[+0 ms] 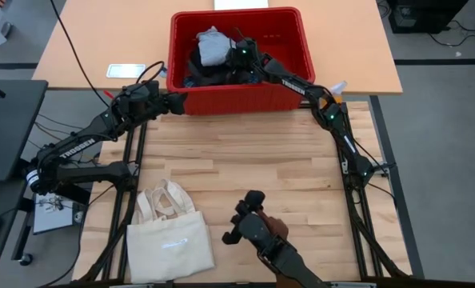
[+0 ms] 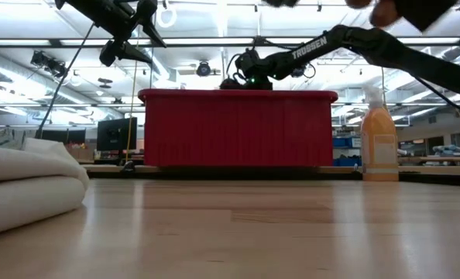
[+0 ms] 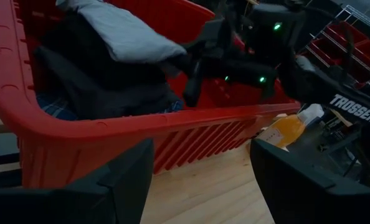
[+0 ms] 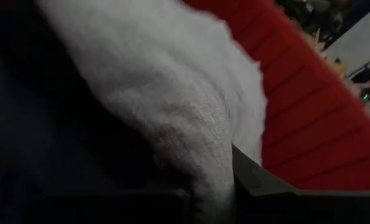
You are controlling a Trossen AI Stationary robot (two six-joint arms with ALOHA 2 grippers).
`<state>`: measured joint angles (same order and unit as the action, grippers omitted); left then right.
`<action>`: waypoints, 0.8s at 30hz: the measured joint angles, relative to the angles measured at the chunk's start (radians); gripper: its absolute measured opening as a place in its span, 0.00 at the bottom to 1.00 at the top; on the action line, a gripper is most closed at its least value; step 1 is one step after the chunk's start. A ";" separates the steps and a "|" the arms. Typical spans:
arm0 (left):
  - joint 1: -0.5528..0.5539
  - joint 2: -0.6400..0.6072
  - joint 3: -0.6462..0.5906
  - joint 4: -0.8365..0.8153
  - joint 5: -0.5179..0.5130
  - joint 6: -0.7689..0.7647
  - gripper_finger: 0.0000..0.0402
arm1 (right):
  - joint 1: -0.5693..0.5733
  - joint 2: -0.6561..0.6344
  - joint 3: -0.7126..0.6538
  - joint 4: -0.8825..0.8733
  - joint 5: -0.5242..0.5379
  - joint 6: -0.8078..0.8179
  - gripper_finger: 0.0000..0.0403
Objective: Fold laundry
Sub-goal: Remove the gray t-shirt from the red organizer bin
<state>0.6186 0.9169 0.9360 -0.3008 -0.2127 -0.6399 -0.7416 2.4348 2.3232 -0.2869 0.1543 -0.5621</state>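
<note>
Bright overhead room lighting, dim blurred wrist views, soft shadows

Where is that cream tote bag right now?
The tote bag lies flat at the table's near left corner in the high view, far from the red bin.

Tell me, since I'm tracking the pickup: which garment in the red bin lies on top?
The light grey top: it lies over the dark garments, and the right gripper is in the bin beside it.
</note>
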 joint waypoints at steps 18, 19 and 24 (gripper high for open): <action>0.007 0.079 0.002 0.005 -0.037 0.204 0.67 | 0.052 -0.120 0.033 -0.185 -0.085 -0.027 0.11; 0.019 0.111 0.001 0.009 -0.036 0.230 0.67 | 0.057 -0.120 0.033 -0.197 -0.083 -0.021 0.11; 0.042 0.275 0.033 0.068 -0.040 0.382 0.67 | 0.086 -0.127 0.035 -0.240 -0.020 -0.019 0.11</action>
<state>0.6601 1.1916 0.9688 -0.2333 -0.2530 -0.2580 -0.6553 2.3081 2.3581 -0.5270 0.1338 -0.5807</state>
